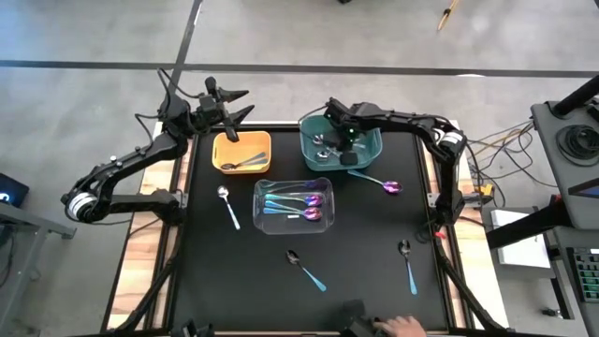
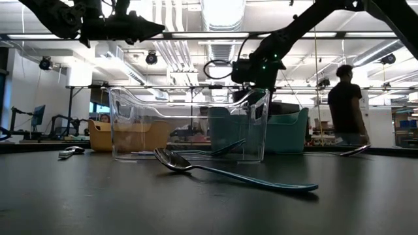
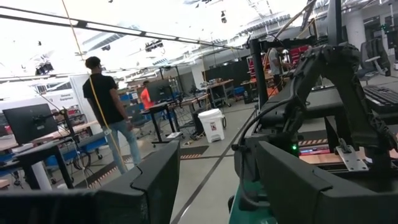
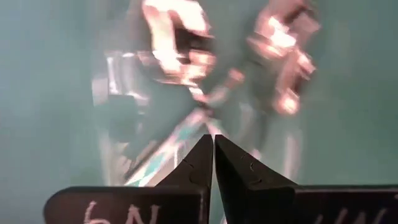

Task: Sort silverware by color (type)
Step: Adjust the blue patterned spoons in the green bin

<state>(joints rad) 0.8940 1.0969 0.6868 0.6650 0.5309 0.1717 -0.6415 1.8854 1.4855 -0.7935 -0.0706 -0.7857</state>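
Currently, the silverware is split between three bins and the bare black table (image 1: 374,290). The teal bin (image 1: 367,154) at far right holds shiny silver spoons (image 4: 186,62), seen close up in the right wrist view as bright overlapping bowls and handles. The orange bin (image 1: 241,140) at far left holds dark spoons (image 1: 241,163) lying near its near wall. The clear bin (image 1: 267,217) at the centre holds iridescent purple-pink spoons (image 1: 301,206) with blue handles, lying roughly parallel. Four spoons lie loose on the table: a silver-bowled spoon (image 1: 227,206) left of the clear bin, a purple-bowled spoon (image 1: 379,182) just near of the teal bin, a dark-bowled spoon (image 1: 306,269) near of the clear bin, and a second dark-bowled spoon (image 1: 408,264) toward the near right. In the low view the central dark-bowled spoon lies flat in front of the clear bin, bowl to the left. The right gripper (image 4: 214,142) is lowered inside the teal bin, directly above the silver spoons; its two fingertips meet with no gap and hold nothing. The left gripper (image 1: 236,105) hangs above the far edge of the orange bin, raised well clear of it, fingers spread apart and empty. A person's hand (image 1: 404,326) shows at the near edge of the table. A person in a dark shirt (image 2: 345,108) stands in the room beyond the table.
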